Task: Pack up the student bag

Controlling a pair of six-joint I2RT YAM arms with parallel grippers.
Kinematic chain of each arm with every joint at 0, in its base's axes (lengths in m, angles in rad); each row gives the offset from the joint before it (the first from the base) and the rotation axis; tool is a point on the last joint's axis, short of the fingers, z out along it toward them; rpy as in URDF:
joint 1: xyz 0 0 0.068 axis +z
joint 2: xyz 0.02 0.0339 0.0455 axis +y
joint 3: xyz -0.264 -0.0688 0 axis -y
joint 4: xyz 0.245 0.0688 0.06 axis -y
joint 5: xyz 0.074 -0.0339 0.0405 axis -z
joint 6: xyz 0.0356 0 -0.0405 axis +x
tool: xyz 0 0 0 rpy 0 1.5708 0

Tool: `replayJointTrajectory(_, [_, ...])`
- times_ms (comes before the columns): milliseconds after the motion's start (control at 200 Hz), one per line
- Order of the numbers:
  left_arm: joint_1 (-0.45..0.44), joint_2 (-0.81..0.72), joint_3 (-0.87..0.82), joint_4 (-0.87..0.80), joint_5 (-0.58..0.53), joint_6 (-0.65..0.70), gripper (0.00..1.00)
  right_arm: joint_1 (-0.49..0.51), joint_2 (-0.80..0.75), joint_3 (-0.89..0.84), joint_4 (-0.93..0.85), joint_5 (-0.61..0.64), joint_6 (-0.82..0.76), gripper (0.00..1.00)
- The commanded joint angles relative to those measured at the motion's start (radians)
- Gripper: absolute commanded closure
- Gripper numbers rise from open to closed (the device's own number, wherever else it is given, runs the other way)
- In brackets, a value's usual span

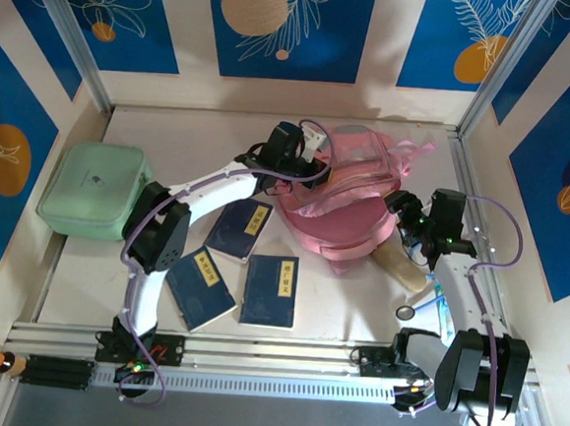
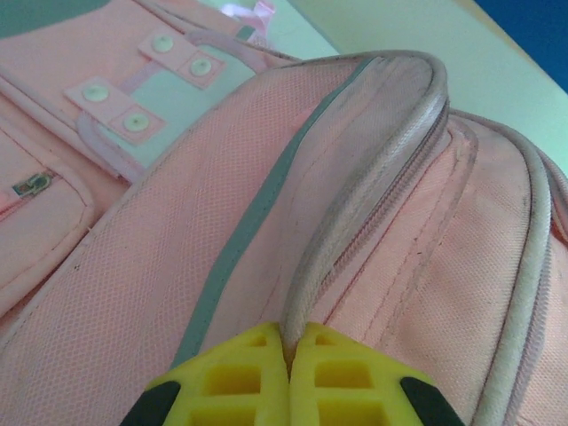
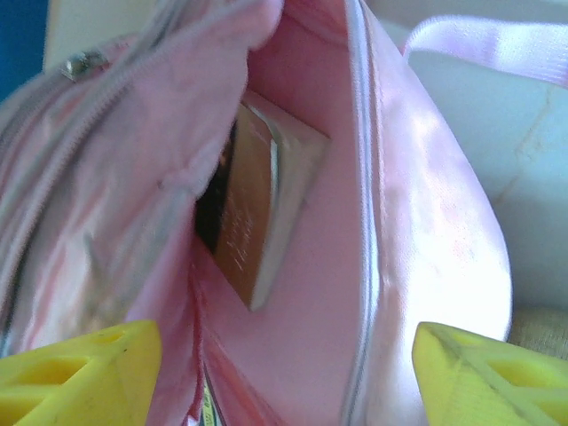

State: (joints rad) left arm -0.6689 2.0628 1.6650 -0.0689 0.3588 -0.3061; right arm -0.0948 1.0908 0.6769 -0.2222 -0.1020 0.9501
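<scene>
A book [image 3: 266, 204] sits inside the student bag [image 1: 348, 228], right of the case [image 1: 94, 193].

Robot lab test cell, not a home; pale tabletop [image 1: 193, 132] boxed in by blue leaf-print panels [image 1: 280, 25] on aluminium posts [image 1: 70, 36]; left arm [image 1: 140, 300], right arm [image 1: 461, 296] bolted to slotted rail [image 1: 274, 355].

Top external: fixed high, above and behind the near edge of the table [image 1: 173, 130], tilted down and forward. It takes in the whole tabletop, with the student bag [image 1: 349, 213] small in frame. Left wrist: hard up against the bag's outer face, looking along pink fabric and zip piping, with the left gripper [image 2: 288, 355] at the frame's bottom edge. Right wrist: close at the bag's open mouth, looking into the lining, with the right gripper [image 3: 284, 346] spread across the bottom corners. All three views share the bag. The overhead places the wrist cameras on the bag's left and right sides.
</scene>
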Motion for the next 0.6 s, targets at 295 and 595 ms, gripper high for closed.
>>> replayJointTrajectory(295, [0.023,0.04,0.086,-0.083,-0.11,-0.022,0.51,0.11,-0.035,0.176,-0.226,0.099,-0.171,0.24])
replayJointTrajectory(595, [0.149,-0.329,-0.358,-0.097,-0.221,-0.123,0.15,0.46,0.061,0.261,-0.352,0.212,-0.277,0.24])
